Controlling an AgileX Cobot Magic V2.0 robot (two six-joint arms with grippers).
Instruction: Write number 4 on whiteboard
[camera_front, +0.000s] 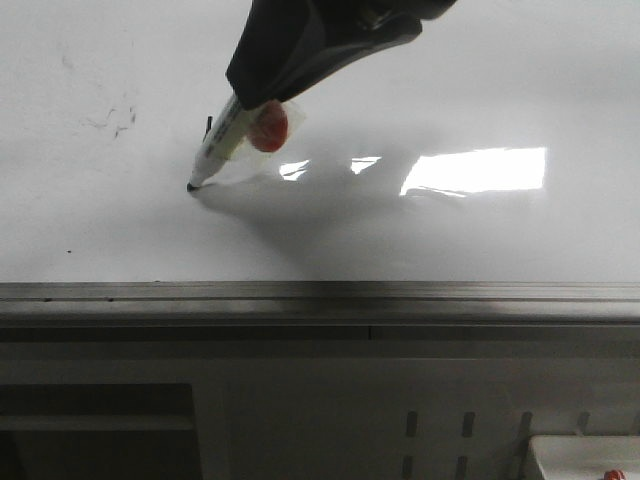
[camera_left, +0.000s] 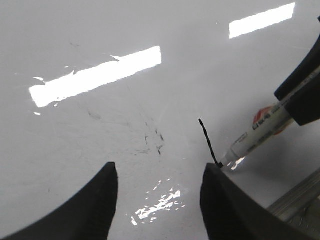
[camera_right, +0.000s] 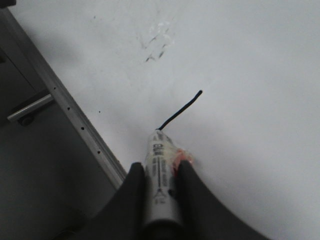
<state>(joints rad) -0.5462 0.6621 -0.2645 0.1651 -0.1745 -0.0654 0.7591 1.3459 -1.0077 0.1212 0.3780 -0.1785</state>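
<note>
Your right gripper (camera_right: 161, 182) is closed on the marker (camera_right: 160, 175), whose tip touches the whiteboard (camera_right: 250, 75) at the end of one black stroke (camera_right: 180, 110). Your left gripper (camera_left: 157, 200) is open and holds nothing.

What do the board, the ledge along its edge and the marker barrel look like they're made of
The whiteboard: a glossy white coated surface, judging by its sharp glare; the core can't be told. The ledge: likely brushed grey metal, dull sheen, with small holes. The marker: probably smooth white plastic, printed, held by the right gripper.

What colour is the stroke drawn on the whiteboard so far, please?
Black; the stroke shows best in the right wrist view.
</note>
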